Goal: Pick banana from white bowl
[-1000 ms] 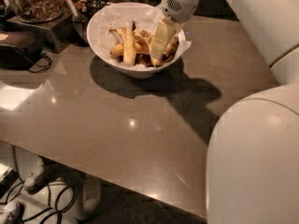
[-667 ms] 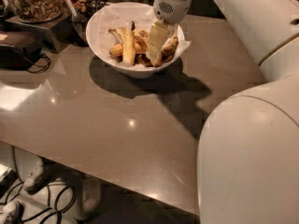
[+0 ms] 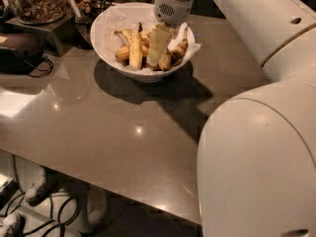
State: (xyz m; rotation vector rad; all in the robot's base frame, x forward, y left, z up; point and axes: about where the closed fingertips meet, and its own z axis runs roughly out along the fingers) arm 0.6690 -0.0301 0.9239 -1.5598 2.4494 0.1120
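Note:
The white bowl [image 3: 105, 31] stands at the back of the grey table, lined with crinkled white paper. Several bananas lie in it. A brown-speckled banana [image 3: 166, 61] lies at the bowl's middle right, mostly hidden under my gripper [image 3: 158, 47], which reaches down towards the bowl from above and hovers just above the pile. A paler banana with a long stem [image 3: 133, 49] lies just left of the gripper. A thin dark banana [image 3: 181, 46] lies to its right.
A jar of nuts [image 3: 36, 1] stands on a stand at the back left. A dark device with a cable [image 3: 19, 49] lies left of the bowl. My white arm [image 3: 256, 147] fills the right side. Cables lie on the floor [image 3: 64, 206] past the table's front edge.
The gripper has moved left and slightly lower, from the bowl's right side to its middle. The bananas have not visibly shifted.

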